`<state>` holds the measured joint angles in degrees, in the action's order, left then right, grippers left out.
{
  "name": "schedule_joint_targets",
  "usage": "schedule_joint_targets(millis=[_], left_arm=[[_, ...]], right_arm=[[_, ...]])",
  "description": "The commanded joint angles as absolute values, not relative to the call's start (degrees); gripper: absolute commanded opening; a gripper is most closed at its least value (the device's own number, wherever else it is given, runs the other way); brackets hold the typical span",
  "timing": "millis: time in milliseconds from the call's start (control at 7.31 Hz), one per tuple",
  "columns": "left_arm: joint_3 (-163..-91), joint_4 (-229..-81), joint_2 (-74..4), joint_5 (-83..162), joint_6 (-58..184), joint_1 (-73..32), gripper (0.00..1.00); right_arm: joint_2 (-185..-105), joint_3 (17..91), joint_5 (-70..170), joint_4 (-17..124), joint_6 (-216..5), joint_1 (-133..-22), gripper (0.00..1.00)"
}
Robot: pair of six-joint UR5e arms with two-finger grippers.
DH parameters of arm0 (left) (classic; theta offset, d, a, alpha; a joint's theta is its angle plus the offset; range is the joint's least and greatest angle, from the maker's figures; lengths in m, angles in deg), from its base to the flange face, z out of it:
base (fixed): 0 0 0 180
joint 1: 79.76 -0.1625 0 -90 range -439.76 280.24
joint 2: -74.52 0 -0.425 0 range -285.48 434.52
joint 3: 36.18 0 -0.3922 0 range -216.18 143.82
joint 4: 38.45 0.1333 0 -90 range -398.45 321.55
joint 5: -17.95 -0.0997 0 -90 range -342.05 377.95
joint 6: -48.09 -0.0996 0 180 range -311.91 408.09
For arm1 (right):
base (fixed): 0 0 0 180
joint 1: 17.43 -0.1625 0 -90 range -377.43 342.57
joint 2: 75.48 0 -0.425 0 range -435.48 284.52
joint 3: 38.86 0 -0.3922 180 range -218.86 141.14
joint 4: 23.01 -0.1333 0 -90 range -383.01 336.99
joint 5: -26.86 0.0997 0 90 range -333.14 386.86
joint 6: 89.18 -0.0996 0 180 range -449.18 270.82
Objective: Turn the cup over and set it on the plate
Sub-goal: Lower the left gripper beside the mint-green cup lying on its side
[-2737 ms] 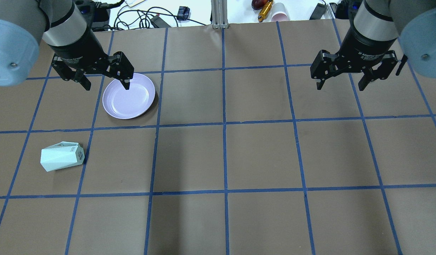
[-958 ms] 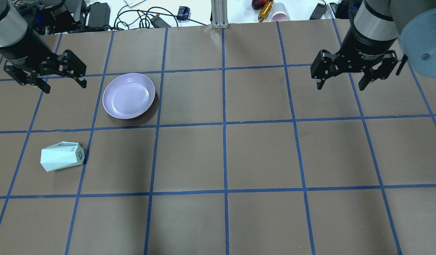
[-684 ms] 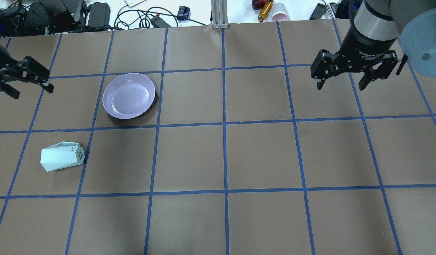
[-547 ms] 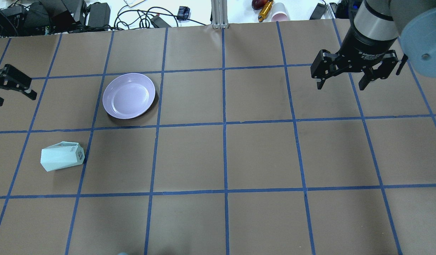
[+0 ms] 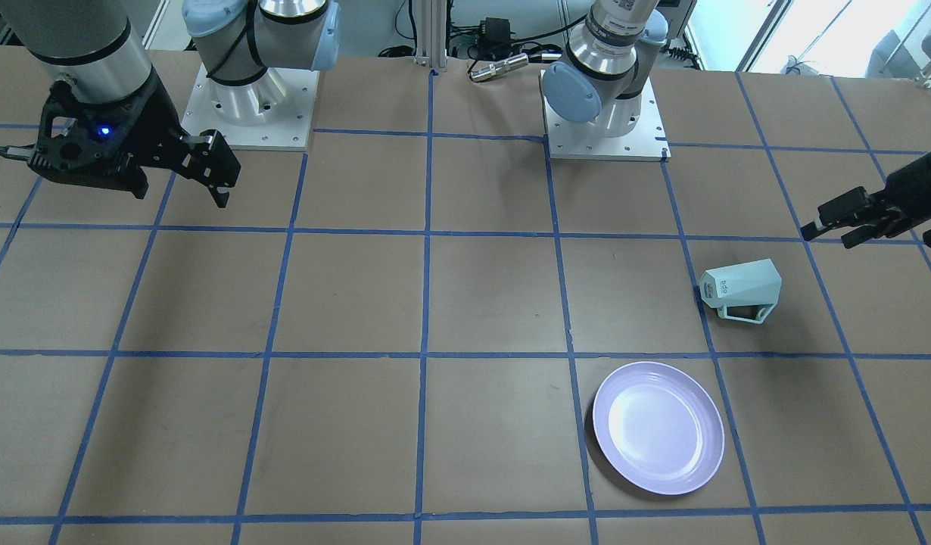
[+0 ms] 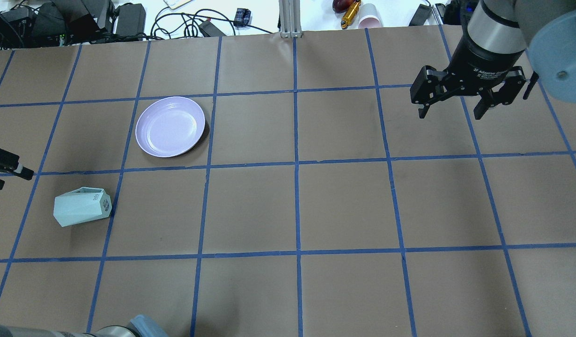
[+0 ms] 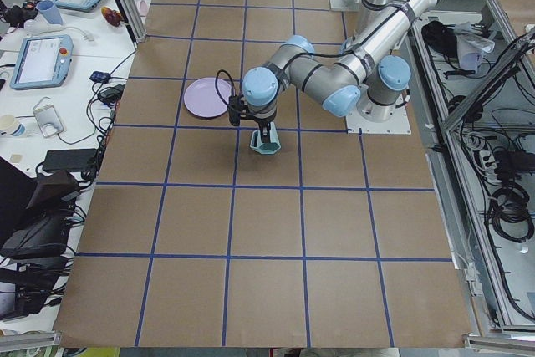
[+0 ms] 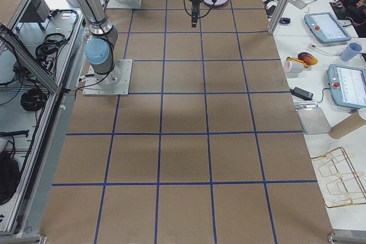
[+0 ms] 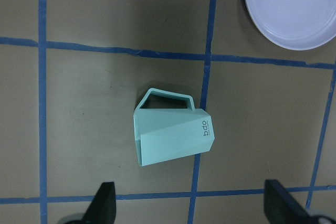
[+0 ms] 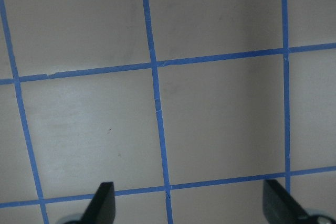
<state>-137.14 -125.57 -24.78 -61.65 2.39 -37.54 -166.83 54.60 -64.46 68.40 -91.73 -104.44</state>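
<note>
Evidently done with hovering over the plate [image 6: 170, 126]: in under three seconds, swung the left end effector [image 5: 832, 231] outward and then back toward the robot, to hang now above the cup [image 9: 170, 142], fingers [image 9: 105, 205] spread wide, nothing between them, no contact yet. Leaves the cup exactly where it was, on its side near the robot's left edge of the bench [image 6: 344, 206], lettered base turned toward the bench's middle, rim toward the edge, handle on the side facing the plate. Leaves the plate unmoved too, bare, near the cup but apart from it, farther from the robot. Keeps the right end effector [image 6: 449, 114] parked well apart as before, jaws wide and empty. Reads as the approach for a first grasp, with flip and placing both still to do. Calls next, probably, for a descent straddling the faceted body, then a turn to bring the rim upward before the carry to the plate. Worth watching for a slip on the slanted facets.
</note>
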Motion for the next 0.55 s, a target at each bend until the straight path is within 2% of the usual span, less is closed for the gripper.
schedule_joint_targets(millis=[0,411], left_arm=[[-139.37,-122.82,-28.55,-61.42,-1.28,-39.94,1.0],[-139.54,-122.82,-33.83,-56.87,-2.36,-40.12,1.0]], right_arm=[[-166.88,54.57,-64.46,68.48,-91.73,-104.44,1.0],[-166.88,54.66,-64.46,68.4,-91.73,-104.44,1.0]])
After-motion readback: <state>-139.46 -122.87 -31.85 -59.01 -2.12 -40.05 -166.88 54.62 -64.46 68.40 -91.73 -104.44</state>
